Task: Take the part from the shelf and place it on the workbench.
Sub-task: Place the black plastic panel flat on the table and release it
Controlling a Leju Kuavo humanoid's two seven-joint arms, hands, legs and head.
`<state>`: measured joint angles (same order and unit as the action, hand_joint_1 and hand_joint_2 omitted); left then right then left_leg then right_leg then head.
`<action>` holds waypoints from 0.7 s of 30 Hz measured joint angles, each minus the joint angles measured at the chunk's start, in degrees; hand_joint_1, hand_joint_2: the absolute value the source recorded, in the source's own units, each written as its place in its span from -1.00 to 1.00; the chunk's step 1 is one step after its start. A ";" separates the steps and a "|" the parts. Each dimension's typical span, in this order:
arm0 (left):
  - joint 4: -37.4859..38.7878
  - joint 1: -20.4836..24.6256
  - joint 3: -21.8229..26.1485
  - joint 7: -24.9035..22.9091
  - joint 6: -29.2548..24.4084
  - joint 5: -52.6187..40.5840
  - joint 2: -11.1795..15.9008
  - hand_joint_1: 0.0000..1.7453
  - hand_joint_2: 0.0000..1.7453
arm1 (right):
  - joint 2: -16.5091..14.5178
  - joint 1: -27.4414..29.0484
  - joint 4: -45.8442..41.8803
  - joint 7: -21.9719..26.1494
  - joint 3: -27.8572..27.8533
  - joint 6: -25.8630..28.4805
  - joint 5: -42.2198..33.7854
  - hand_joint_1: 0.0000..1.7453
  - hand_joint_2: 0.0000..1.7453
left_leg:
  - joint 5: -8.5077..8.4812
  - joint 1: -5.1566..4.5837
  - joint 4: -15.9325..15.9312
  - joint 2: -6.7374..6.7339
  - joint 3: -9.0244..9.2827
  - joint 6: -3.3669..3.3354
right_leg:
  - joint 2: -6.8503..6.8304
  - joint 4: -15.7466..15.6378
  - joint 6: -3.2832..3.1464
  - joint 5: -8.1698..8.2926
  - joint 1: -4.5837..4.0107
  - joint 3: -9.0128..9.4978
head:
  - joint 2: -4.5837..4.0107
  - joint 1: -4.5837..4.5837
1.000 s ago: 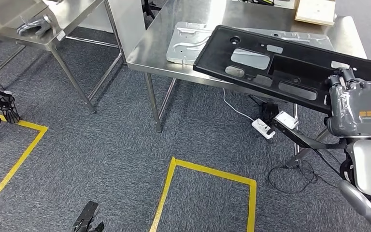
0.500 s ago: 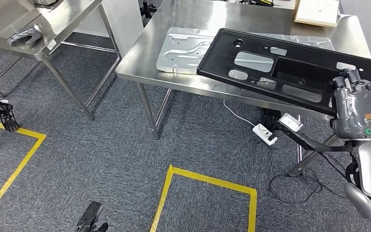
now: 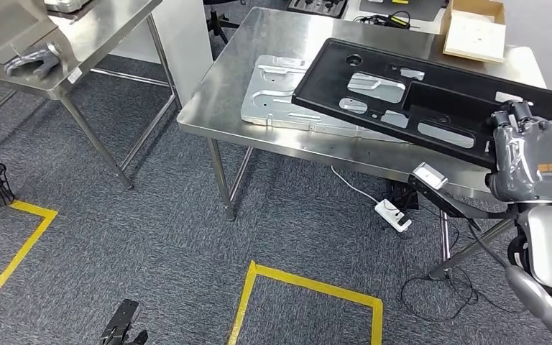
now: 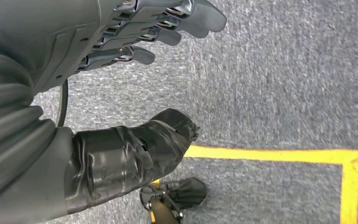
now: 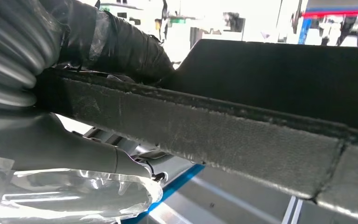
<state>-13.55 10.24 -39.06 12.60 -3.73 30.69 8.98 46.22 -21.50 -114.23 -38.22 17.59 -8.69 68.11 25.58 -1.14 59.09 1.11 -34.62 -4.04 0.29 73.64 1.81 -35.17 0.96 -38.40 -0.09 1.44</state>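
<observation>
The part is a long black panel [image 3: 431, 97] with several cut-outs, hovering tilted over the steel workbench [image 3: 287, 43]. My right hand [image 3: 528, 154] grips its near right edge. In the right wrist view the thumb [image 5: 116, 46] wraps over the panel's thick black rim [image 5: 223, 126]. A flat silver metal plate [image 3: 277, 93] lies on the workbench, partly under the panel's left end. My left hand [image 4: 98, 84] hangs over the carpet with fingers [image 4: 168, 23] spread and nothing in it.
A cardboard box [image 3: 474, 32] sits at the workbench's far right corner. A second steel table [image 3: 72, 43] stands to the left. Yellow tape lines [image 3: 309, 287] mark the grey carpet. A power strip [image 3: 394, 212] and cables lie under the workbench.
The whole view has shifted as the camera moved closer to the workbench. The black panel now reaches further over the tabletop, still held by my right hand.
</observation>
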 joint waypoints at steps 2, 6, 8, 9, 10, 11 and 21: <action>0.00 -0.17 -0.01 -0.04 -0.01 -0.03 0.01 -1.00 1.00 | 0.05 0.83 0.25 -0.44 -0.10 0.03 -0.82 1.00 1.00 | 0.71 -0.02 0.02 0.13 0.71 -0.01 | 0.00 -1.38 0.11 0.92 0.04 -1.01 | 0.00 0.00; 0.00 -0.35 -0.02 -0.16 0.03 -0.08 -0.10 -1.00 1.00 | 0.49 1.97 0.54 -0.91 -0.52 0.14 -1.51 1.00 1.00 | 2.32 -0.07 0.17 0.43 2.14 0.63 | 0.01 -12.48 -0.76 9.86 -0.44 1.46 | 0.00 0.04; 0.00 -0.31 -0.02 -0.17 0.04 -0.12 -0.13 -1.00 1.00 | 0.74 2.23 0.64 -0.97 -0.74 0.16 -1.53 1.00 1.00 | 2.51 -0.12 0.51 0.44 2.26 1.19 | 0.06 -13.50 -1.36 10.16 -0.65 1.79 | 0.00 0.12; 0.00 -0.28 -0.02 -0.18 0.03 -0.14 -0.08 -1.00 1.00 | 0.88 2.38 0.66 -0.98 -0.90 0.17 -1.53 1.00 1.00 | 2.61 -0.13 0.79 0.36 2.16 1.44 | 0.10 -13.71 -1.66 10.62 -0.53 2.17 | 0.00 0.13; 0.00 -0.25 -0.01 -0.17 0.02 -0.14 -0.05 -1.00 1.00 | 1.01 2.47 0.67 -0.99 -1.07 0.17 -1.53 1.00 1.00 | 2.70 -0.12 1.65 0.25 1.91 1.71 | 0.10 -13.94 -1.97 10.61 -0.42 2.58 | 0.00 0.16; 0.00 -0.17 -0.01 -0.17 0.02 -0.14 -0.03 -1.00 1.00 | 1.08 2.49 0.68 -1.00 -1.22 0.19 -1.53 1.00 1.00 | 3.07 -0.05 3.23 0.13 1.11 2.00 | 0.07 -14.13 -2.25 10.48 -0.32 3.04 | 0.00 0.23; 0.00 -0.41 -0.01 -0.15 -0.07 -0.40 -0.12 -1.00 1.00 | 1.98 5.35 0.78 -1.62 -3.11 0.53 -2.77 1.00 1.00 | -0.75 1.72 1.53 -0.48 -3.39 3.98 | -0.06 -14.46 -1.30 7.16 0.19 6.98 | 0.00 0.37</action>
<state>-13.55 9.83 -39.07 12.45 -3.79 30.29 8.86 48.21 -16.15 -113.45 -39.84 14.49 -8.16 65.34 24.83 0.58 60.61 0.63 -38.01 -0.06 0.23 59.18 0.51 -28.02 1.15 -31.42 -0.09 1.80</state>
